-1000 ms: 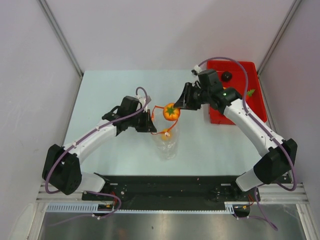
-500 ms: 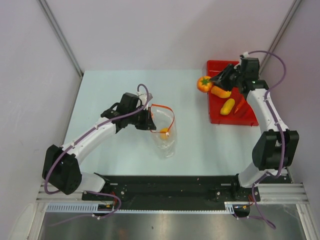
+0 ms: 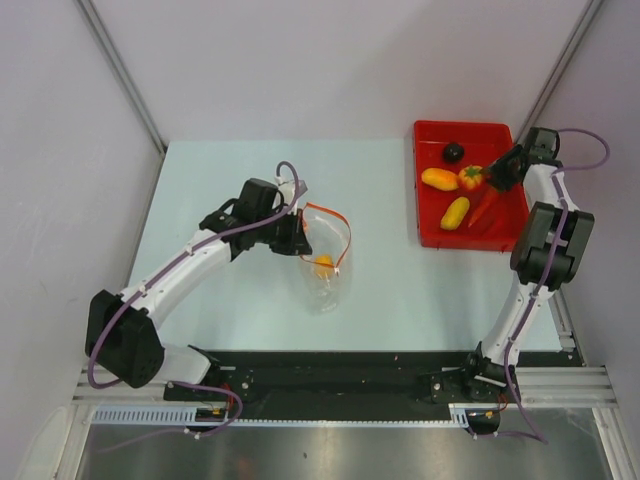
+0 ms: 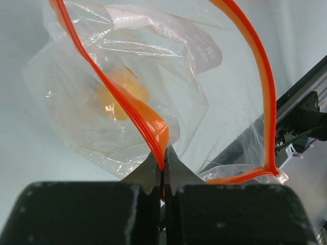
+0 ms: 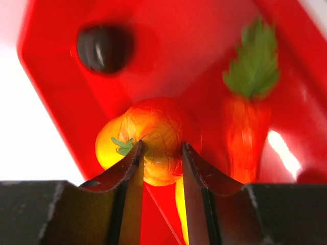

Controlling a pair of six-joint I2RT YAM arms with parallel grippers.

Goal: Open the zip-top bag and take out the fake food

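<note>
Top external view leaves the right tool [image 3: 487, 178] a dark smudge over the red tray [image 3: 419, 200]; the right wrist view shows its jaws partway apart, gripping a peach-red fruit [image 5: 158, 140]. Well left of the tray, the zip-top bag [image 3: 325, 265] gapes; the left wrist view best shows the left tool [image 4: 163, 162] clamped tight on its zip strip [image 4: 153, 130], an orange piece [image 4: 120, 94] blurred inside.

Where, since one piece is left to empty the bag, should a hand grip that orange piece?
Probably grip the orange piece across its rounded sides, coming down through the bag's open mouth from the right, where the zip strip loops wide. The left hand pinches the left edge, so that side is blocked.
</note>
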